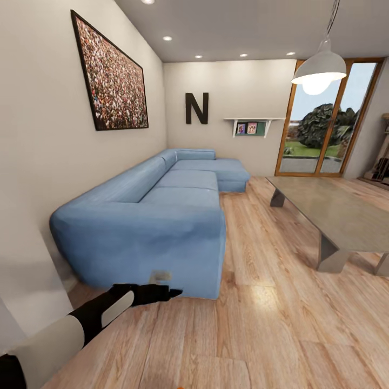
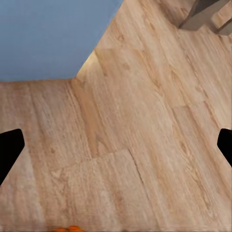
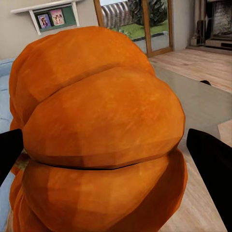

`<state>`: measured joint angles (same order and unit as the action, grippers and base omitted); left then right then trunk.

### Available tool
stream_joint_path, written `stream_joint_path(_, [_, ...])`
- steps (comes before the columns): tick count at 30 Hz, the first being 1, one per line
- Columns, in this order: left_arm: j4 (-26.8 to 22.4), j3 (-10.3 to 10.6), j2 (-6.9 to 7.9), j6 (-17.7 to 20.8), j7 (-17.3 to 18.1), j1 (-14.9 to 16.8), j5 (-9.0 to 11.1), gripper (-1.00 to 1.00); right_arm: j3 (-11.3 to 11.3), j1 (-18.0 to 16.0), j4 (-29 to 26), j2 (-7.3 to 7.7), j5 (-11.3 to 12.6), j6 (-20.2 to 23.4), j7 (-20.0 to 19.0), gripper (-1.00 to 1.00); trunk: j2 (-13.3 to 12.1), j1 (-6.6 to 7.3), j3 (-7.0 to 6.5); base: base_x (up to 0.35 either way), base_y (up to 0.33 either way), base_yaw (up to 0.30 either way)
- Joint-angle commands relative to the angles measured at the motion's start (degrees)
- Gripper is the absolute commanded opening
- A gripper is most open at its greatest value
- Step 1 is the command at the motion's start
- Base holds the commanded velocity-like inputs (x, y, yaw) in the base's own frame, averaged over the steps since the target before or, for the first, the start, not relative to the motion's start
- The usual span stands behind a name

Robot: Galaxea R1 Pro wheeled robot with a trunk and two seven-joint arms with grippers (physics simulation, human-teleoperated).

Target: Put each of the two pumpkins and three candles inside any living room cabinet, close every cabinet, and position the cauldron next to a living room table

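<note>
A bright orange ribbed pumpkin (image 3: 101, 96) sits close up in the right wrist view, and my right gripper (image 3: 111, 150) is shut on it, one black finger on each side. My left gripper (image 1: 165, 293) hangs low over the wooden floor just in front of the blue sofa's near end; its black fingers (image 2: 9, 150) stand wide apart with nothing between them, so it is open. The glass-topped table (image 1: 335, 208) with grey slab legs stands to the right. A sliver of orange (image 2: 65, 228) shows at the edge of the left wrist view. The candles, cabinet and cauldron are out of view.
A long blue corner sofa (image 1: 162, 216) runs along the left wall. A wide strip of wooden floor (image 1: 259, 302) lies between sofa and table. A glass patio door (image 1: 324, 135) is at the back, with a pendant lamp (image 1: 320, 67) above the table.
</note>
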<state>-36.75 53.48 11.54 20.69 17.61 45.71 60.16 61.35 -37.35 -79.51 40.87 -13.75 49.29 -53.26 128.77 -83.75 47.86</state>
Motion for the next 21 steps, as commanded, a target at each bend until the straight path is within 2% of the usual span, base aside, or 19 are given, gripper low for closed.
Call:
stream_joint_path(1, [1.23,0.62,-0.53,-0.06,0.23,0.00,0.05,1.00,0.00,0.00,0.03,0.00,0.04,0.00,0.00,-1.00,0.00,0.00,0.00,0.000,0.000,0.000])
stream_joint_path(7, [2.68,1.47,-2.21,-0.04,0.64,-0.18,0.12,1.00,0.00,0.00,0.12,-0.06,0.04,-0.58,0.00,-1.00,0.00,0.00,0.00,0.000,0.000,0.000])
stream_joint_path(10, [3.79,3.88,-3.07,-0.16,0.66,-0.33,0.22,1.00,0.00,0.00,0.14,-0.08,0.04,-0.74,0.00,-1.00,0.00,0.00,0.00,0.000,0.000,0.000])
stream_joint_path(11, [5.68,4.87,-4.07,-0.26,0.67,-0.38,0.29,1.00,0.00,0.00,0.14,-0.09,0.04,-0.77,0.00,-1.00,0.00,0.00,0.00,0.000,0.000,0.000])
stream_joint_path(13, [7.10,5.03,-4.43,-0.31,0.71,-0.42,0.30,1.00,0.00,0.00,0.14,-0.09,0.04,-0.77,0.00,-1.00,0.00,0.00,0.00,0.000,0.000,0.000])
stream_joint_path(14, [10.70,5.13,-4.71,-0.41,3.06,-0.44,0.30,1.00,0.00,0.00,0.16,-0.14,0.04,-0.77,0.00,-1.00,0.00,0.00,0.00,0.000,0.000,0.000])
stream_joint_path(17, [14.79,5.14,-4.76,-1.62,7.08,-0.45,0.38,1.00,-0.01,0.00,0.23,-0.17,0.01,-0.77,0.00,-1.00,0.00,0.00,0.00,-0.067,0.000,0.000])
stream_joint_path(21, [16.35,5.14,-4.77,-2.08,7.40,-0.45,0.39,1.00,-0.02,0.00,0.23,-0.17,-0.04,-0.77,0.00,-1.00,0.00,0.00,0.00,-0.284,0.000,0.000])
